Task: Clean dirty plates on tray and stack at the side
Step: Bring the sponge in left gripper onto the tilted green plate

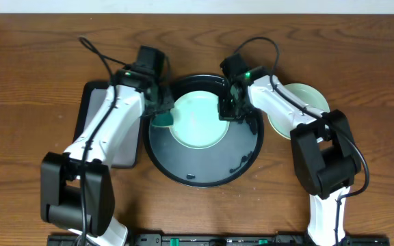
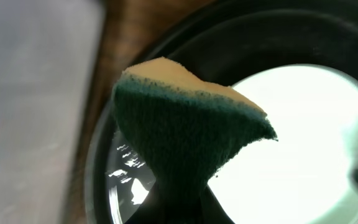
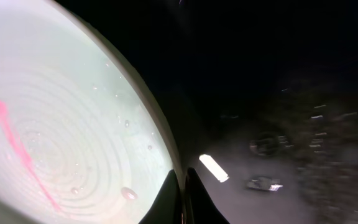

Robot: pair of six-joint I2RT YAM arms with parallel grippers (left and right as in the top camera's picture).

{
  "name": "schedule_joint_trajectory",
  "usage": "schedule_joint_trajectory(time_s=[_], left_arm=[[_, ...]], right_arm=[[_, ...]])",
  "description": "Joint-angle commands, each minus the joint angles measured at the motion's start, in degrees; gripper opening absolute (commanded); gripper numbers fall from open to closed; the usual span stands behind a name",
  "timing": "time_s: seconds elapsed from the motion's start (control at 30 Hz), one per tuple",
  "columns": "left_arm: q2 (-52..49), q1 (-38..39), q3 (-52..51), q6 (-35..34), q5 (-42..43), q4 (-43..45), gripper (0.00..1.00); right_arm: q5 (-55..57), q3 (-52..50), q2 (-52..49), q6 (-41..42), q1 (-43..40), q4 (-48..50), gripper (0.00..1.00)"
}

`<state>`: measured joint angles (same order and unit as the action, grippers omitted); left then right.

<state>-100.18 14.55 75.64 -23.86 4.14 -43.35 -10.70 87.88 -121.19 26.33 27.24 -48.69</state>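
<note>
Right wrist view showed the right fingers [image 3: 166, 199] pinched on the rim of the mint plate [image 3: 55, 124], likely steadying it for scrubbing. The left fingers [image 1: 160, 109] clamped the sponge [image 2: 185, 143] at the plate's left edge, inside the black tray [image 1: 204, 174] at frame centre.

Glossy black tray [image 1: 217, 162], smooth plastic plate [image 1: 197, 121], rough sponge [image 2: 185, 137].

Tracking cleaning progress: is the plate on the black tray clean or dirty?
Dirty: a pink streak crosses the plate in the right wrist view.
</note>
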Motion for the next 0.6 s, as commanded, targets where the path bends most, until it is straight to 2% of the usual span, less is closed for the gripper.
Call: schedule_joint_trajectory(time_s=[0.0,0.17,0.37,0.47,0.57], left_arm=[[-1.4,2.6,0.3,-2.4,-0.6,2.5,0.08],[-4.3,5.4,0.3,-6.2,-4.9,4.1,0.08],[-10.7,7.8,0.3,-6.3,-4.8,5.3,0.08],[-13.2,8.7,0.3,-6.3,-2.6,5.3,0.08],[-14.6,9.5,0.3,-6.2,3.3,5.6,0.08]], right_arm=[[-2.5,-3.3,-1.0,4.1,1.1,2.1,0.01],[-2.9,-4.5,-1.0,4.9,0.7,3.1,0.01],[-2.9,-4.5,-1.0,4.9,0.7,3.3,0.01],[-2.9,-4.5,-1.0,4.9,0.7,3.3,0.01],[-2.9,-4.5,-1.0,4.9,0.7,3.3,0.01]])
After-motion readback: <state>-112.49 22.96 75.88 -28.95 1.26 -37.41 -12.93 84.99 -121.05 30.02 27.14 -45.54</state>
